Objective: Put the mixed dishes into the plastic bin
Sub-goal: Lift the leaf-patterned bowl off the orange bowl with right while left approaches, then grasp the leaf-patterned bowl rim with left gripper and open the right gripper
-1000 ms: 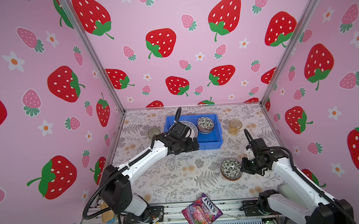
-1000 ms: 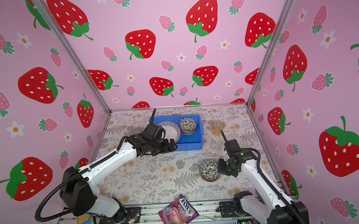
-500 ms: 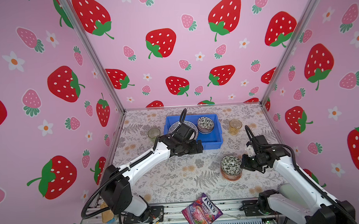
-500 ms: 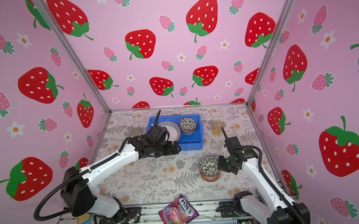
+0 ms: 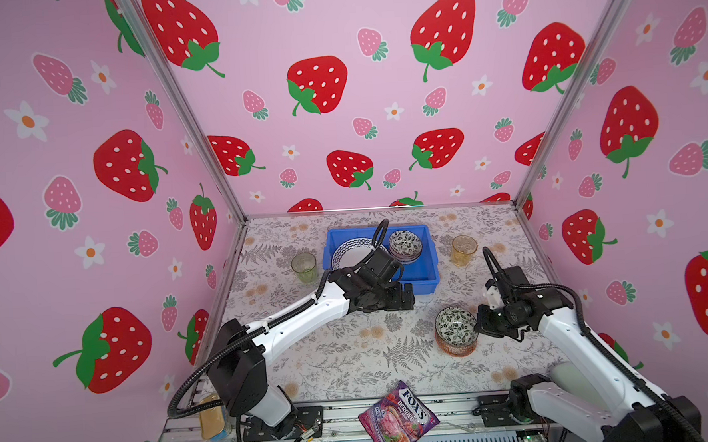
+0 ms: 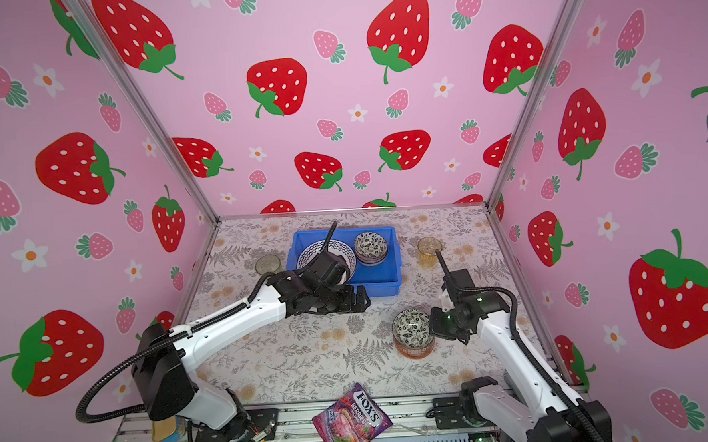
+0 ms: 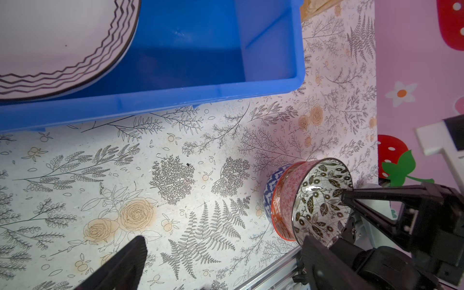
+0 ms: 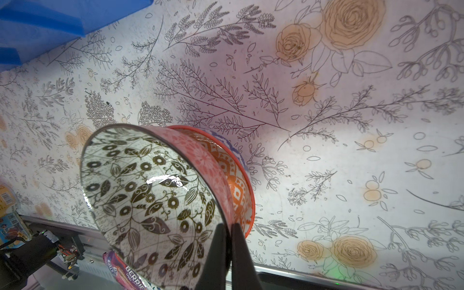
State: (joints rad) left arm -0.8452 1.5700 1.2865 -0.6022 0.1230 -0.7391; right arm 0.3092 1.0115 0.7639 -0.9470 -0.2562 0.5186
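Legible on purple candy bag (image 5: 398, 419) in both top views: "FOX'S", "BERRIES". Cut off to "BERRI" in right wrist view.

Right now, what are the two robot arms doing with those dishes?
The right tool pinches the rim of the black-and-white bowl, which is tilted up from its nested stack. The left tool hangs open and empty by the blue bin, which holds a zigzag plate and more bowls. The green glass and amber glass stand outside it.
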